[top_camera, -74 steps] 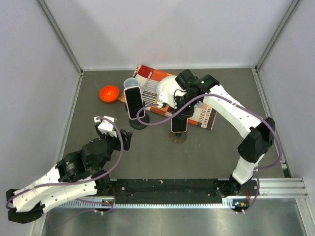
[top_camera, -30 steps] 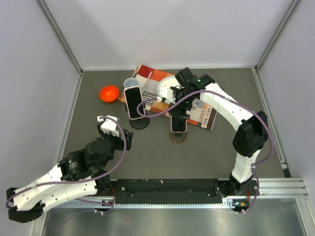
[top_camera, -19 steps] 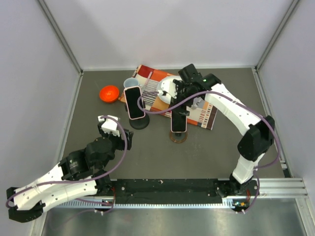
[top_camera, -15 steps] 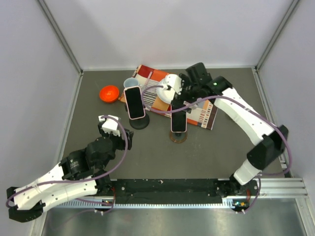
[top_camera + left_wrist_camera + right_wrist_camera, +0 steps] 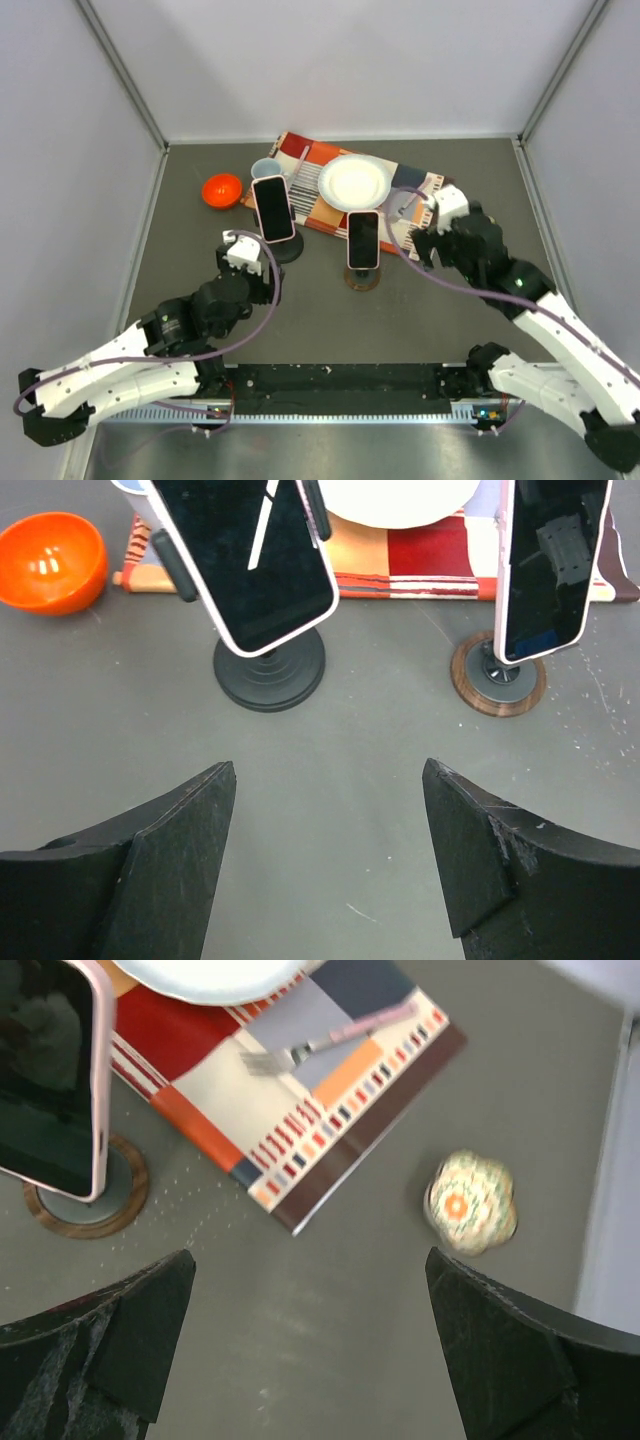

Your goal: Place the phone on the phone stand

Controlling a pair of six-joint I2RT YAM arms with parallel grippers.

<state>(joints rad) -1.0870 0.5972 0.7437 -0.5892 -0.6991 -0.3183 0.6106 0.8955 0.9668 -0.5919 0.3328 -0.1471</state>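
Two phones stand upright on stands. A pink-edged phone (image 5: 363, 239) (image 5: 545, 565) (image 5: 45, 1080) rests on a round wooden-based stand (image 5: 362, 278) (image 5: 498, 675) (image 5: 90, 1210). Another phone (image 5: 273, 208) (image 5: 250, 560) sits tilted on a black stand (image 5: 285, 250) (image 5: 270, 668). My left gripper (image 5: 244, 252) (image 5: 328, 780) is open just in front of the black stand, with nothing between its fingers. My right gripper (image 5: 440, 222) (image 5: 310, 1260) is open and holds nothing, well to the right of the wooden stand.
A striped placemat (image 5: 310, 155) (image 5: 310, 1110) behind the stands carries a white plate (image 5: 355, 182) and a fork (image 5: 320, 1040). An orange bowl (image 5: 222, 190) (image 5: 50, 562) and a pale cup (image 5: 265, 170) stand at the back left. A small floral object (image 5: 468, 1205) lies right of the mat.
My right arm has pulled away from the phone on the wooden stand, back and to the right. My left arm has shifted forward and right toward the black stand.
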